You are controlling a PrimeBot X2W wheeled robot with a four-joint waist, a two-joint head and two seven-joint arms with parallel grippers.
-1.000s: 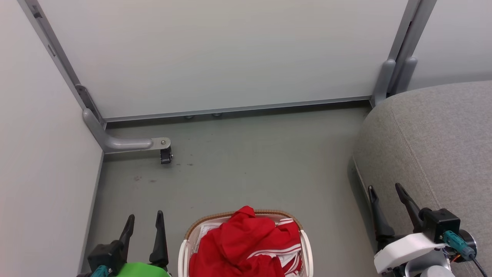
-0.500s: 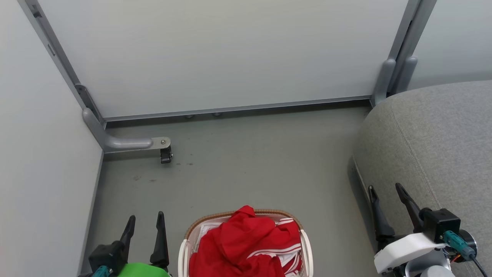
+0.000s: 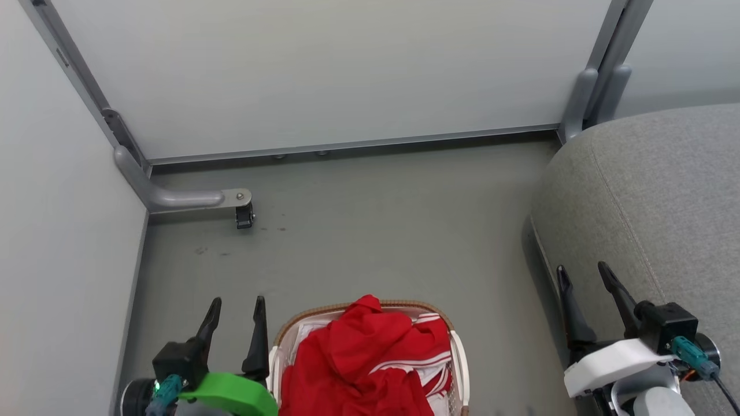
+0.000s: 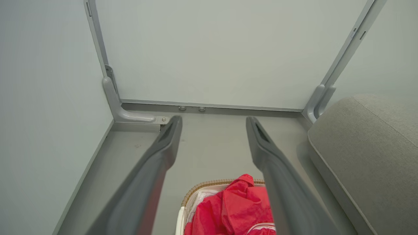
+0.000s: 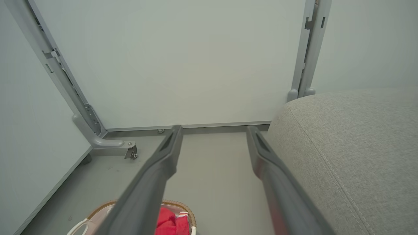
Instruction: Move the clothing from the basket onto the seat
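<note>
Logs left fingers (image 3: 257,341) released, empty, edged forward beside basket (image 3: 300,323); right fingers (image 3: 569,312) released by seat (image 3: 665,190); clothing (image 3: 370,358) untouched, reach likely starting.

Looks like lab test bay: pale partition panels (image 3: 347,75) at 12 and 9 o'clock, grey metal posts (image 3: 601,75), castor foot (image 3: 244,216) at 10, bare grey floor (image 3: 393,231).

clothing (image 3: 364,346) soft slightly shiny red cloth, basket (image 3: 459,358) smooth cream plastic with brown woven-look rim, seat (image 3: 665,190) coarse matt grey fabric with stitched seams, floor (image 3: 376,231) matt and scuffed, partition frame (image 3: 173,199) smooth grey metal
</note>
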